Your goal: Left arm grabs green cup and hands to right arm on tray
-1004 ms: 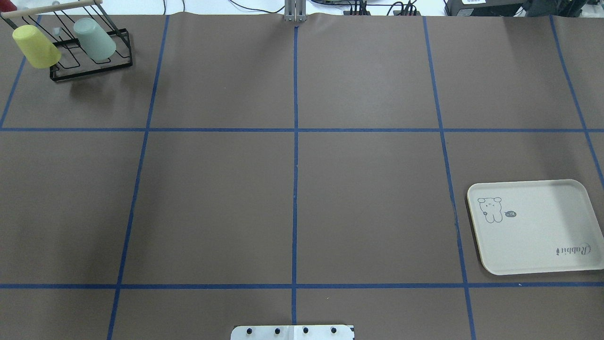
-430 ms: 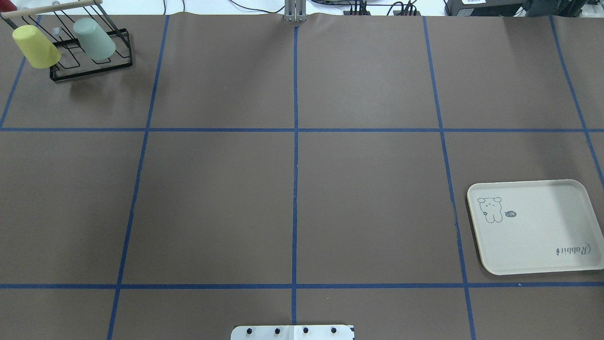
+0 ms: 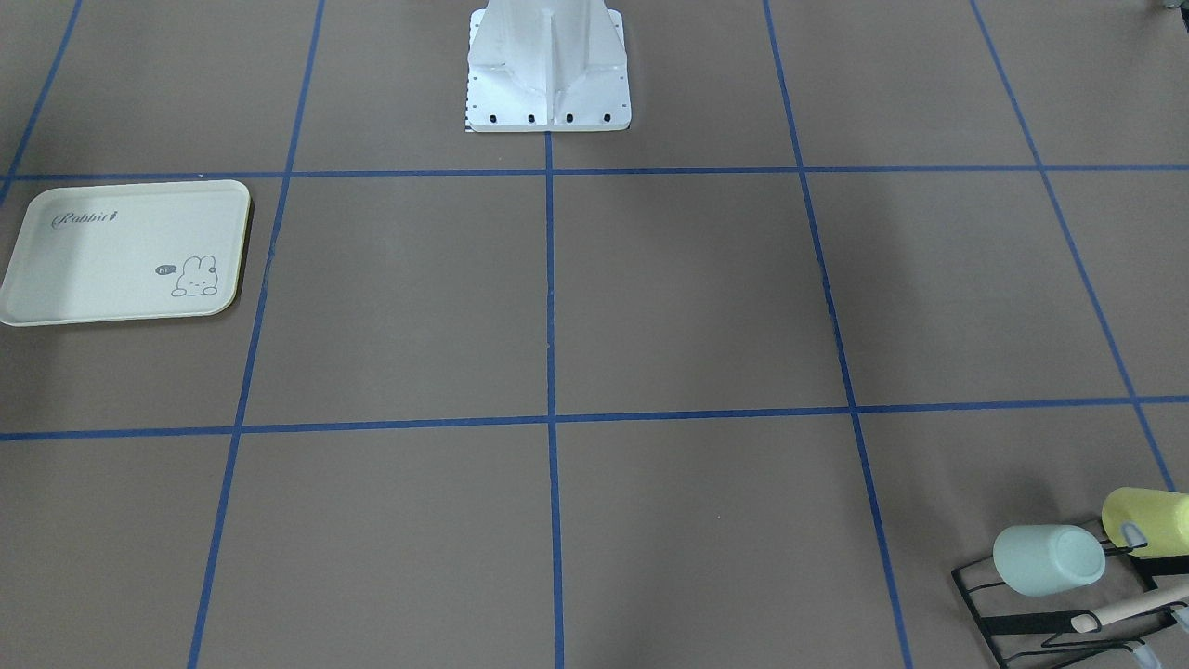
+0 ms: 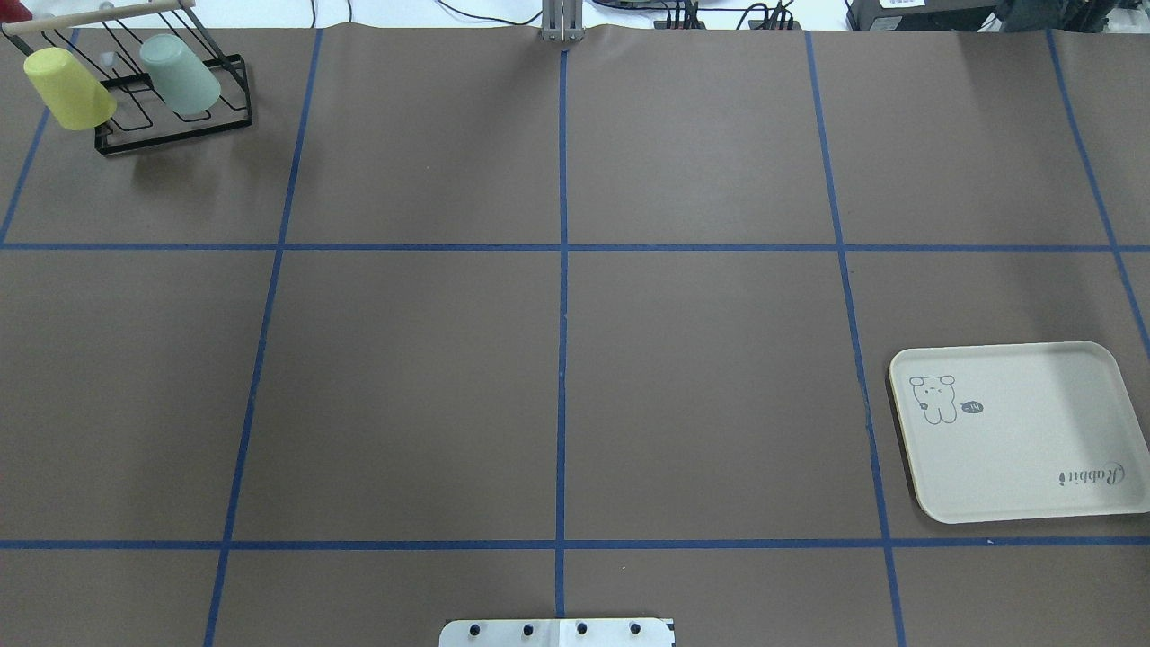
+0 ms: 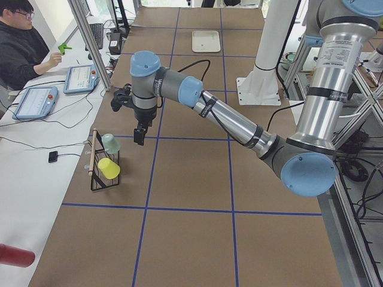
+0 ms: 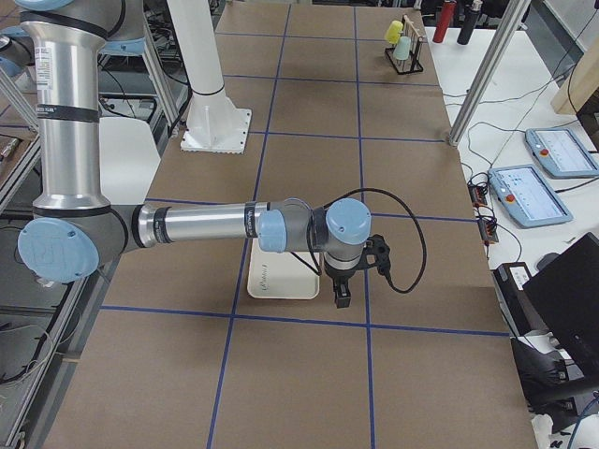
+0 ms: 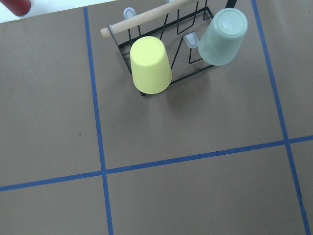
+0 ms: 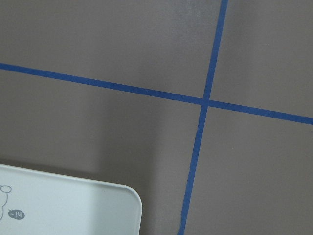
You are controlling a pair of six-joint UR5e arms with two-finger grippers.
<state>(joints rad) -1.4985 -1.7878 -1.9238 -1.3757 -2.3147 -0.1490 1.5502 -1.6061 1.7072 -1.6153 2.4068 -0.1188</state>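
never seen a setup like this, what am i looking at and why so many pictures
It is one robot with two jointed arms at a brown table. Most of the pictures show the same moment, from cameras above and behind, facing the robot, at each table end, and on each wrist. The left arm hovers near a black wire rack holding a green cup and a yellow cup upside down. The right arm hovers beside the cream tray. Nothing is held. The side views do not show whether the fingers are open.
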